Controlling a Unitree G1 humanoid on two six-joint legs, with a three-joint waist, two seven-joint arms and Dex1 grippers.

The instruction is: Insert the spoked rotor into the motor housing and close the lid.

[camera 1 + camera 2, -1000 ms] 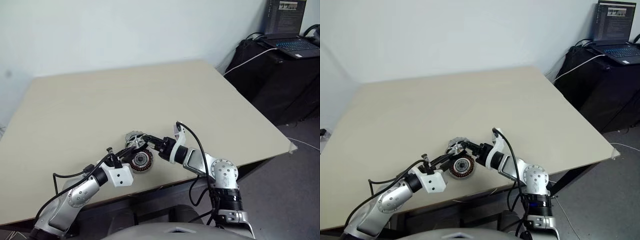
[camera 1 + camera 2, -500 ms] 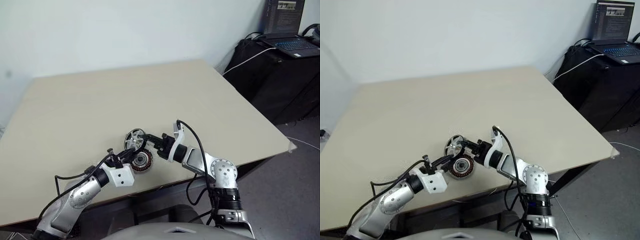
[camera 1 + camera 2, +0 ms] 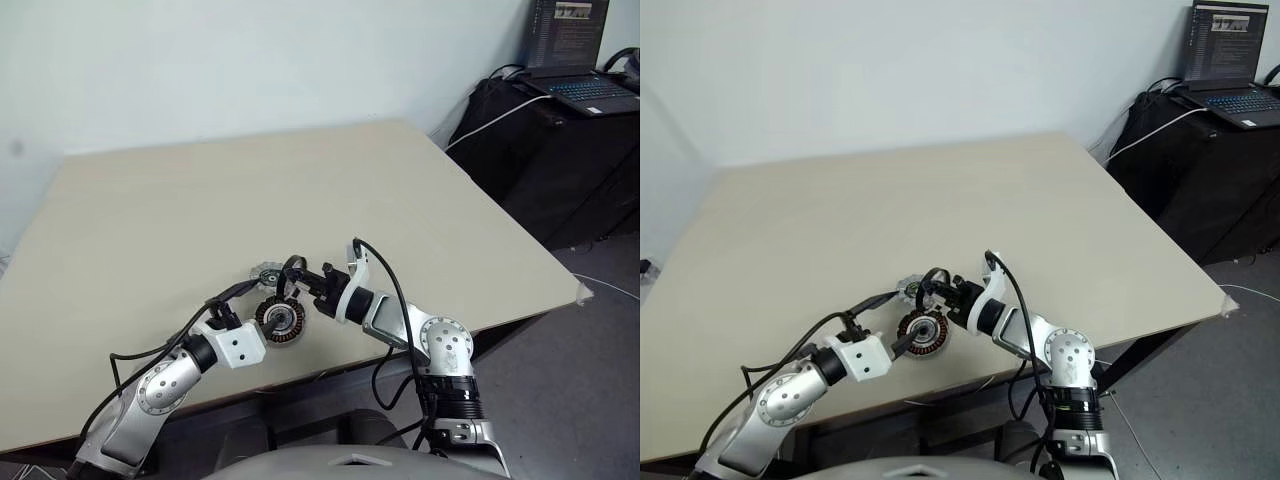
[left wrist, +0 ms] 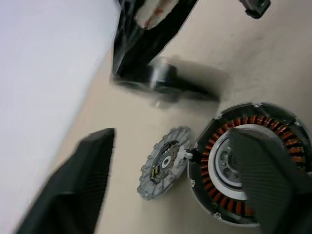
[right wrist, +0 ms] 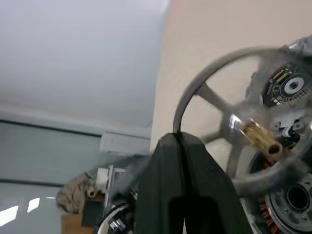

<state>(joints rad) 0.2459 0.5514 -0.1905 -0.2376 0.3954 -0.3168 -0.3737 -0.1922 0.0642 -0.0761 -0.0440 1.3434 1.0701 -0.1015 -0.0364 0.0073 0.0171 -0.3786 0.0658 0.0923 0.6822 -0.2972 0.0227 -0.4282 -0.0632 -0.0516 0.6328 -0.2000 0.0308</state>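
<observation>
My right gripper (image 5: 178,139) is shut on the black rim of the spoked rotor (image 5: 229,122). It holds the rotor (image 3: 293,271) upright just above the table, with the silver spokes and brass hub facing away from the housing. The motor housing (image 3: 281,320) lies flat near the front edge, its copper windings (image 4: 219,146) showing. The lid (image 4: 163,163) lies flat beside the housing, dark centre up, also seen at lid (image 3: 266,274). My left gripper (image 4: 170,139) stands open around the housing side, one finger (image 4: 73,185) apart from it and the other finger (image 4: 268,180) in front of it.
The beige table (image 3: 250,190) stretches away behind the parts; its front edge runs close below the housing. Beyond the table's right side stands a black stand with a laptop (image 3: 585,85) and cables.
The left gripper has opened and come off the rotor. The right gripper has shut on the rim, and the rotor has turned from face-on to edge-on, shifting slightly right.
</observation>
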